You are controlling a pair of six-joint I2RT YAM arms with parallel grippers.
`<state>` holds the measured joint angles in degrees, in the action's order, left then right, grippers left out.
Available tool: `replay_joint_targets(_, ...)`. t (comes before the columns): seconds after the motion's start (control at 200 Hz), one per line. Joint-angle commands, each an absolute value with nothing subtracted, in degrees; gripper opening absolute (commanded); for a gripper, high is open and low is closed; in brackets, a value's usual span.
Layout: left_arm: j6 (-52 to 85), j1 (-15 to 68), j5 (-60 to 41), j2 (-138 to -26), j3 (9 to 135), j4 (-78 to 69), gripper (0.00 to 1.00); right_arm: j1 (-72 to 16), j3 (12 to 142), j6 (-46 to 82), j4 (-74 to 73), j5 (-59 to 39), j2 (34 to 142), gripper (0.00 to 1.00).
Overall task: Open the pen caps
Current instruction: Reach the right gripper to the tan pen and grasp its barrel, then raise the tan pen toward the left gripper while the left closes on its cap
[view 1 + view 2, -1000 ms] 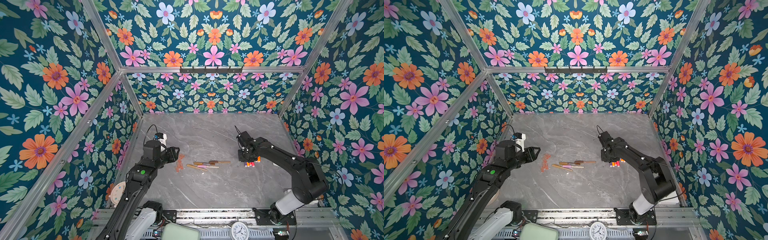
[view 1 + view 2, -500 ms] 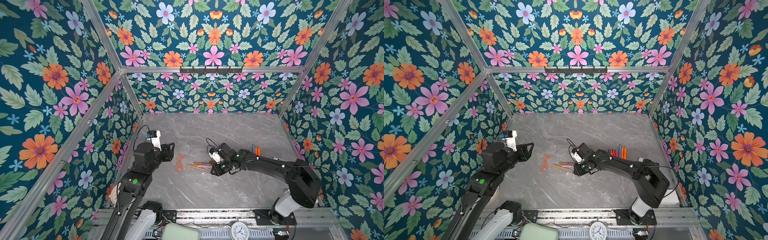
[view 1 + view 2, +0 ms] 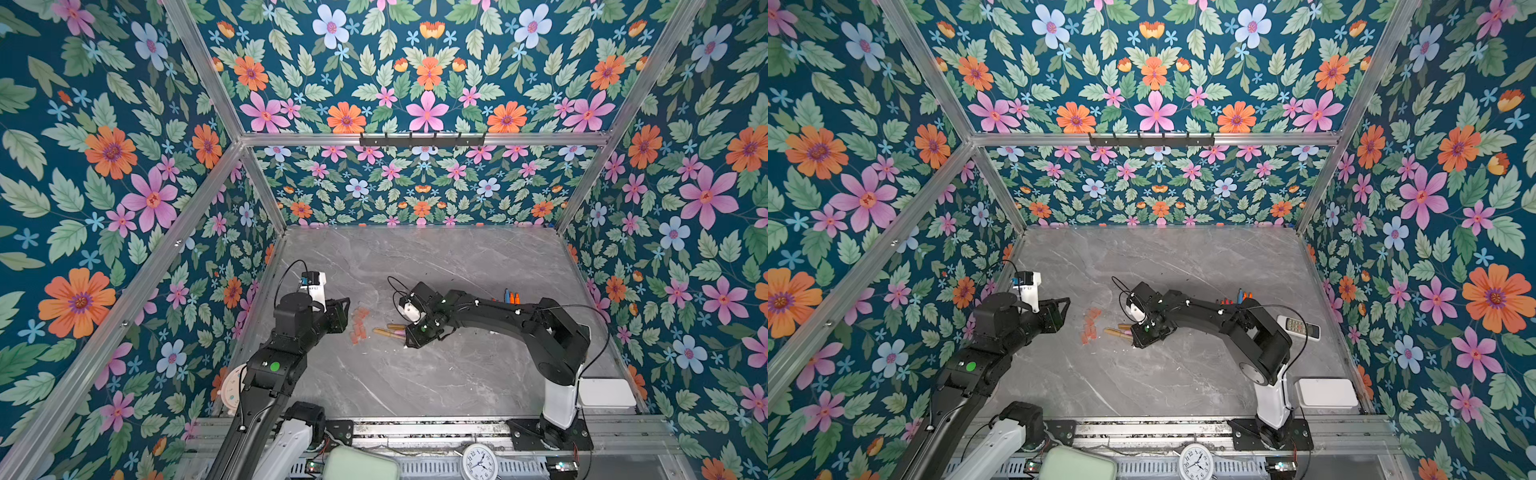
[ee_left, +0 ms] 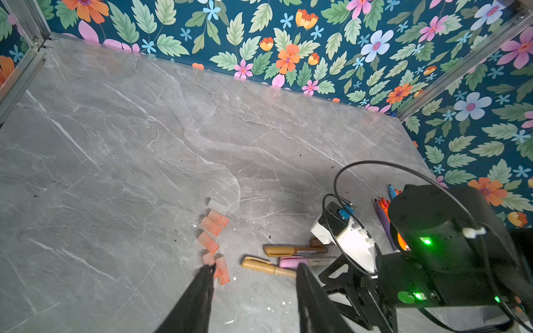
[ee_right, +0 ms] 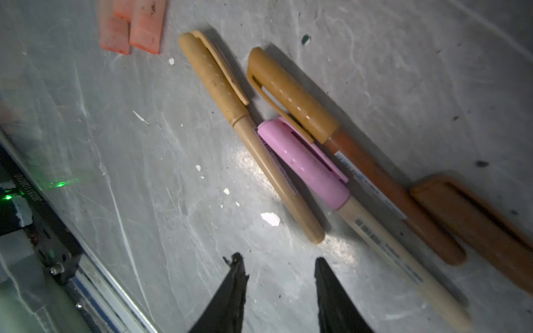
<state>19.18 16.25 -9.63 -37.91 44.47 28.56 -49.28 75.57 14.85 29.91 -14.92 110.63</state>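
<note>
4 capped pens (image 3: 388, 331) lie low in the middle of the frame in both top views, on the grey marble table (image 3: 415, 266), side by side and touching. The right wrist view shows them closely: a tan pen (image 5: 277, 177) under a tan cap (image 5: 213, 75), a cream pen (image 5: 398, 259) under a pink cap (image 5: 302, 164), and a brown pen (image 5: 389, 196) under a brown-gold cap (image 5: 291, 95). A 4th brown piece (image 5: 476, 227) beside them is the cap end of another pen.

They look light, stiff and smooth. Being round, they should roll if nudged, and packed this tightly, 1 lifted may drag its neighbour. Each cap is probably a friction fit, so I would put 1 gripper on the bare barrel and the other across the cap, clear of its springy clip, then pull straight along the pen.

In a top view their long axes run nearly left to right, slightly tilted, with caps toward the left of the frame and barrels toward the right.

The right gripper (image 5: 277, 262) hangs just short of the barrel ends, jaws apart with nothing between them. The left gripper (image 4: 255, 268), further left in the top views, is also spread and empty, near the loose orange-pink caps (image 3: 358, 326). Uncapped pens (image 3: 511, 297) lie well apart, higher and to the right.
</note>
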Motion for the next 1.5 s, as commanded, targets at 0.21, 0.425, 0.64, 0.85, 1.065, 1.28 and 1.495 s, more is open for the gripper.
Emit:
replay_joint_targets(0.21,18.13,16.17,-10.0,-37.35,44.48,27.16,0.49,-50.07,80.29,12.82,34.87,-12.04,115.27,0.36)
replay_joint_targets(0.425,18.14,16.17,-10.2,-37.61,44.49,27.07,0.49,-50.77,81.9,12.52,35.66,-10.46,117.32,0.32)
replay_joint_targets(0.64,18.18,16.07,-10.28,-37.55,44.47,27.16,0.49,-52.44,85.49,9.91,39.04,-4.44,119.77,0.36)
replay_joint_targets(0.85,18.18,16.04,-10.2,-37.38,44.52,27.16,0.49,-54.37,88.01,7.22,41.5,-1.84,122.02,0.33)
replay_joint_targets(1.065,18.16,16.08,-10.11,-37.31,44.52,27.16,0.49,-57.89,89.21,5.12,43.92,2.46,124.55,0.17)
replay_joint_targets(1.28,18.2,16.03,-9.94,-37.09,44.48,27.25,0.49,-58.8,87.03,4.75,42.46,4.72,122.88,0.04)
replay_joint_targets(1.495,18.88,16.08,-9.59,-37.0,44.52,27.42,0.49,-58.9,82.49,3.09,37.8,4.76,116.54,0.01)
